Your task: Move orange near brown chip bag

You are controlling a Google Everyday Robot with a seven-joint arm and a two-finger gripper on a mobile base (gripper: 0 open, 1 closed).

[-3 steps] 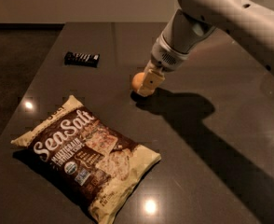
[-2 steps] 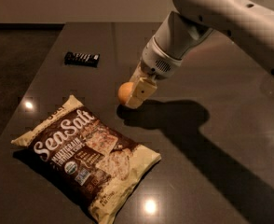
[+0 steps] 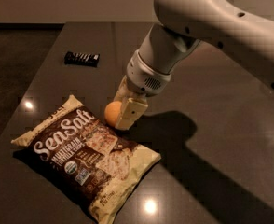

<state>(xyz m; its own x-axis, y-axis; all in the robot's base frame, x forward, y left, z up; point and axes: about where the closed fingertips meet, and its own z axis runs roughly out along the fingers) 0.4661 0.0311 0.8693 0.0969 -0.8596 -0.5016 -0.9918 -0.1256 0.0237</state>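
Observation:
The orange (image 3: 112, 113) is a small pale yellow-orange fruit held between my gripper's cream fingers (image 3: 130, 113), just above or at the dark tabletop. My gripper (image 3: 120, 112) is shut on it, reaching down from the white arm (image 3: 207, 27) at the upper right. The brown chip bag (image 3: 83, 155), flat with cream edges and white "Sea Salt" lettering, lies at the lower left. The orange is right beside the bag's upper right edge, nearly touching it.
A small black snack bar (image 3: 82, 58) lies at the far left of the dark table (image 3: 221, 139). The table's left edge runs diagonally past the bag. The arm's shadow falls to the right of the gripper.
My gripper has carried the orange down and to the left, from the middle of the table to right beside the chip bag's upper edge.

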